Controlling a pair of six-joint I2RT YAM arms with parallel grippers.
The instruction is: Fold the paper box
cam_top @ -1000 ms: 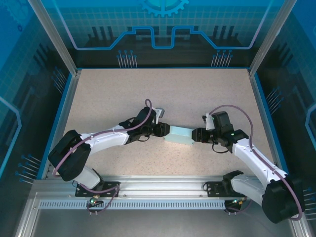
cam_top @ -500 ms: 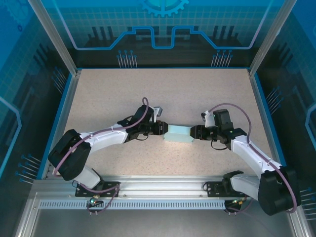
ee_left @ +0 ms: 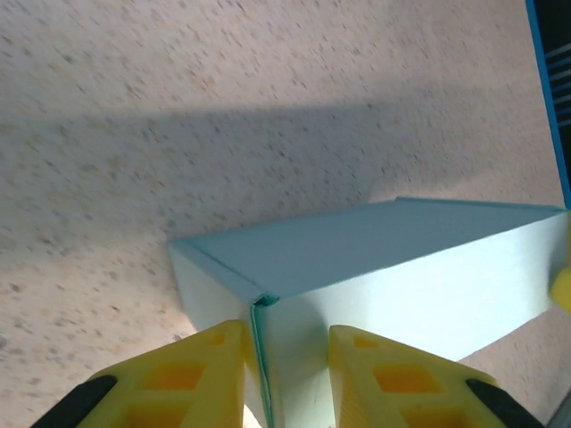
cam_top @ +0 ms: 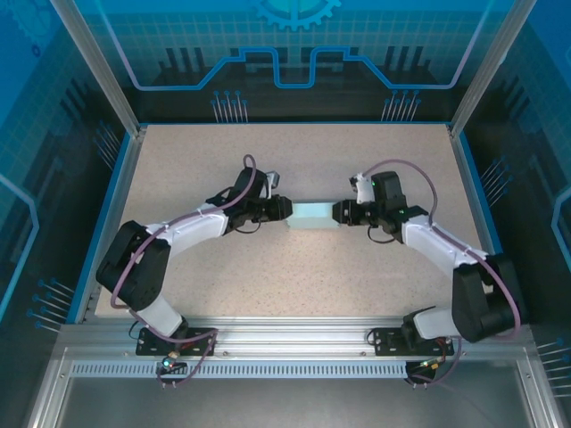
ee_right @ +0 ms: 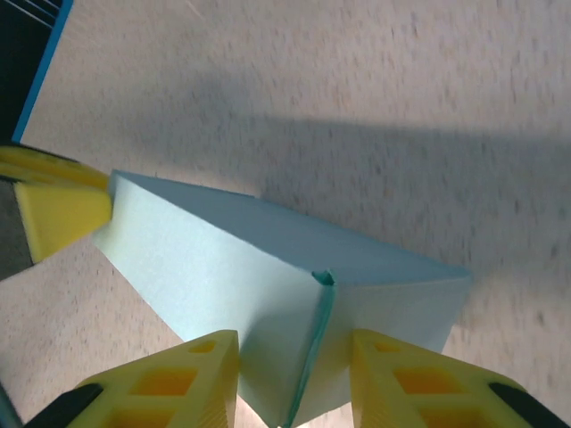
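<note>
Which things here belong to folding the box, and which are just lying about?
Part of the job:
- paper box, already a closed rectangular shape
- left tool, gripping the box's left end
- right tool, gripping its right end

Just there:
- speckled table
- blue back wall

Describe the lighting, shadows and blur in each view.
Top external: sharp, evenly lit, only faint shadows on the table around the box. Left wrist: a broad soft shadow crosses the table beyond the box; its side face is bright, its top darker. Right wrist: the table's speckle looks smeared, and a similar shadow band lies behind the box.
</note>
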